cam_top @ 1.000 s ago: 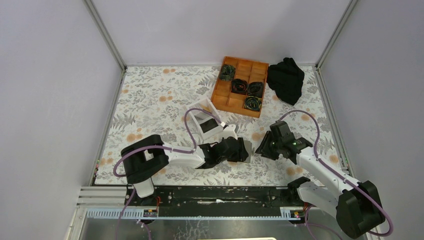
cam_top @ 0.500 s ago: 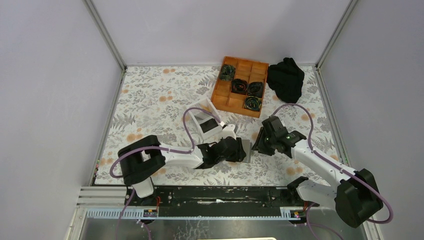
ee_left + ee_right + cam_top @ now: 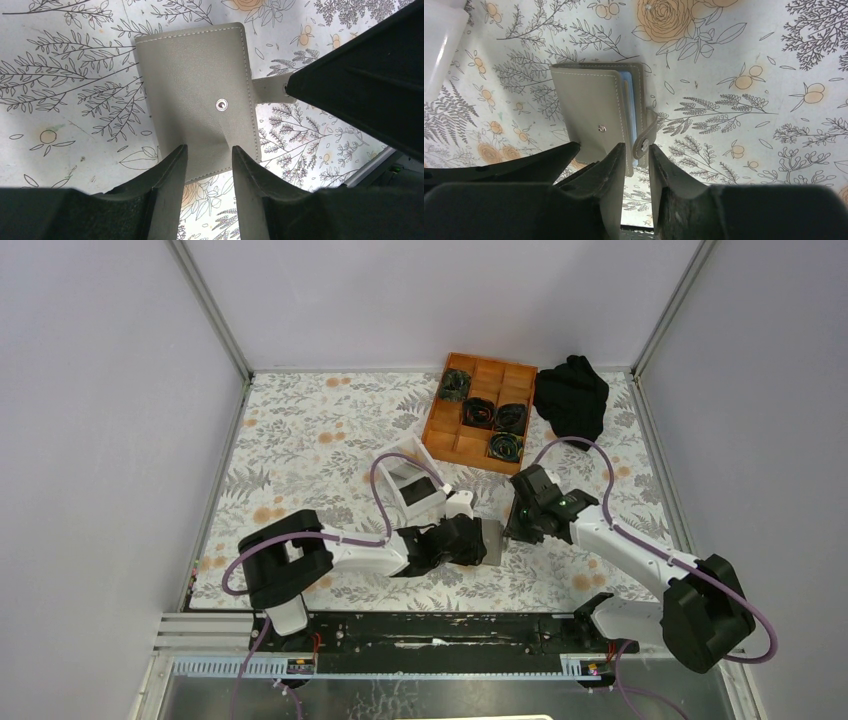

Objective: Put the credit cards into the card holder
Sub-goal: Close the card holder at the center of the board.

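Note:
The grey card holder point(image 3: 195, 80) lies folded on the floral cloth, snap stud on top. It also shows in the top view point(image 3: 492, 538) and the right wrist view point(image 3: 591, 107). Thin pale blue card edges point(image 3: 628, 97) show at its open side; no loose credit cards are in view. My left gripper point(image 3: 208, 149) is open, its fingertips over the holder's near edge. My right gripper point(image 3: 636, 146) is open by a narrow gap, with the holder's strap tab point(image 3: 645, 135) between its fingertips. In the top view the left gripper point(image 3: 476, 540) and the right gripper point(image 3: 512, 528) flank the holder.
A white two-compartment box point(image 3: 410, 480) stands just behind the left gripper. An orange gridded tray point(image 3: 455, 445) with dark coiled items sits at the back. A black cloth point(image 3: 572, 398) lies at the back right. The right finger point(image 3: 360, 75) fills the left wrist view's right side.
My right arm has moved left and a little back, up to the holder's strap side. The left arm and the holder have stayed put.

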Tool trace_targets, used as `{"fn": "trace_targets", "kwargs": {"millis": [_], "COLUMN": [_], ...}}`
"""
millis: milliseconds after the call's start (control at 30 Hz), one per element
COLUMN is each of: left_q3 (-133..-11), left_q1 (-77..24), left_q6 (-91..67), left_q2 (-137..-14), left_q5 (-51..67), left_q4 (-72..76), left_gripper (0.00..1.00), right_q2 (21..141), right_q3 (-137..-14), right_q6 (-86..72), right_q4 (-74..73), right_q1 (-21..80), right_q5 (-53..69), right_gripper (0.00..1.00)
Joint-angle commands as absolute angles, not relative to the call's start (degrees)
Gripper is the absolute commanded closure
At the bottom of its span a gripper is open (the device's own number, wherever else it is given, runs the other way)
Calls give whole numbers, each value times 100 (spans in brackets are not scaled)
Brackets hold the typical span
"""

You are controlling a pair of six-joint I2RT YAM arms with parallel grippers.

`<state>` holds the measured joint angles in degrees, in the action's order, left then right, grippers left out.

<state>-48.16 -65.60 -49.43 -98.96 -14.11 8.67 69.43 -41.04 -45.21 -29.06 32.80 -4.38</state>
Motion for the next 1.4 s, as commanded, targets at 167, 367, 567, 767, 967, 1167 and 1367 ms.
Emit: {"fn": "trace_targets", "kwargs": {"millis": [167, 367, 567, 767, 967, 1167, 1367], "left_q3": [-5010, -5021, -4990, -4953, -4931, -4937, -4953], "left_q1": [-6596, -6597, -6600, -6592, -6599, -6604, -6607], "left_q6": [-4683, -4710, -4759, -4798, -4834, -4840, -4869], "left_q2": [-10088, -10176, -10198, -10204, -10193, -10199, -10219], "left_q5": [-1359, -1279, -1272, -1265, -1275, -1283, -1321], "left_q4": [472, 373, 330, 311, 311, 277, 205], "left_gripper": [55, 56, 56, 56, 56, 56, 56], "right_q2": [7112, 7133, 7168, 7263, 7301, 7355, 7383], "right_q3": [-4433, -4433, -4467, -4548, -4546, -4527, -4664], "right_q6": [-4578, -4605, -4567, -4518, -4507, -4487, -4394], "right_q4": [-3145, -3199, -3220, -3227, -3192, -3169, -3221], "right_q1": [3595, 3675, 3683, 3682, 3683, 3683, 3711], "right_q5": [-804, -916, -1048, -1117, -1125, -1091, -1143], "right_gripper": [72, 78, 80, 76, 76, 87, 95]}}
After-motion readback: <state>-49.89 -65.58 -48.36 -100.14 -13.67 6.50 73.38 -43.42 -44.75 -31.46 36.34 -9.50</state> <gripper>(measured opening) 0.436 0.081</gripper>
